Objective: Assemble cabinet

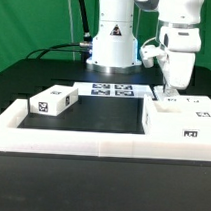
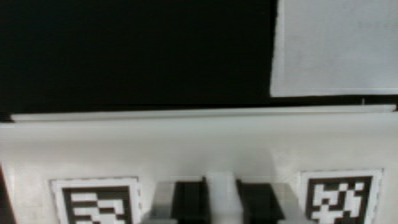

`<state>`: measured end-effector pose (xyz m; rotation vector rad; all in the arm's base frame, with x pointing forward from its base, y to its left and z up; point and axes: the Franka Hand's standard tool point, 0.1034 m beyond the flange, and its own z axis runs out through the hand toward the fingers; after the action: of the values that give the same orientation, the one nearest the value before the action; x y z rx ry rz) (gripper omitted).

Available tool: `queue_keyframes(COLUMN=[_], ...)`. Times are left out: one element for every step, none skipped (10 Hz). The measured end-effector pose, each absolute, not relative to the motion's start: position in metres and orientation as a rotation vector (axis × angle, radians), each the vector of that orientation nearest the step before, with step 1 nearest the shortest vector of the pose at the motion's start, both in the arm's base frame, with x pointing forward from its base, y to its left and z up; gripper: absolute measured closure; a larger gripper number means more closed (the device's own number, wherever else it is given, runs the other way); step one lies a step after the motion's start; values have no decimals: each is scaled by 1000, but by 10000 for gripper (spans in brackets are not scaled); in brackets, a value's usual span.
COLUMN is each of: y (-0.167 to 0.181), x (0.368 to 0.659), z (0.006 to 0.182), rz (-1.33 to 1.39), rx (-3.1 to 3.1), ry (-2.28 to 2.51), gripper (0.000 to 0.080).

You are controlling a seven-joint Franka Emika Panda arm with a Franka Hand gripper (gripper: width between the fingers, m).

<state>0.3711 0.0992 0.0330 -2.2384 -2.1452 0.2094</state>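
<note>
The white cabinet body [image 1: 179, 119] sits at the exterior view's right, against the low white rim [image 1: 81, 144]. It is an open box with small black-and-white tags on its faces. My gripper [image 1: 170, 93] is down on a separate white piece just behind the body. In the wrist view the two dark fingers [image 2: 185, 202] stand tight on either side of a thin white part [image 2: 222, 192] of that piece, between two tags. The gripper [image 2: 222, 203] is shut on that piece. A separate white tagged block [image 1: 54, 101] lies at the exterior view's left, far from the gripper.
The marker board [image 1: 112, 91] lies flat at the back middle, in front of the arm's base [image 1: 113, 44]. A blurred flat white sheet [image 2: 338, 45] shows beyond the held piece in the wrist view. Black table surface [image 1: 98, 113] lies between the block and the cabinet body.
</note>
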Motion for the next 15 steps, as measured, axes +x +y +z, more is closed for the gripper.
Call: queue_keyframes(y=[96,91,84,78,76,76,76,75,68,65,64,64,64,65,68], x=[376,378,382,388,391,389,389,390,398,404,409,408,408,409,409], z=[45,51,58,61,62,60,60,59,60,64,68,67,67,66,65], rz=[218,239,259,276,278,283,284,285,288,287,279,280,281,264,228], rx=[-2259,-2269,-2286,-2296,-2304,-2299,-2298,-2296,-2300,-2313,-2320,-2319,-2318,-2324,-2336], ry=[-2147,-2143,-2132,-2120,-2112,-2113,-2113,-2111,-2105,-2100,-2102,-2101,-2101,-2104,-2103], gripper=[728,728,728,728,728,728,728,728,728,728,728,728,728,728,728])
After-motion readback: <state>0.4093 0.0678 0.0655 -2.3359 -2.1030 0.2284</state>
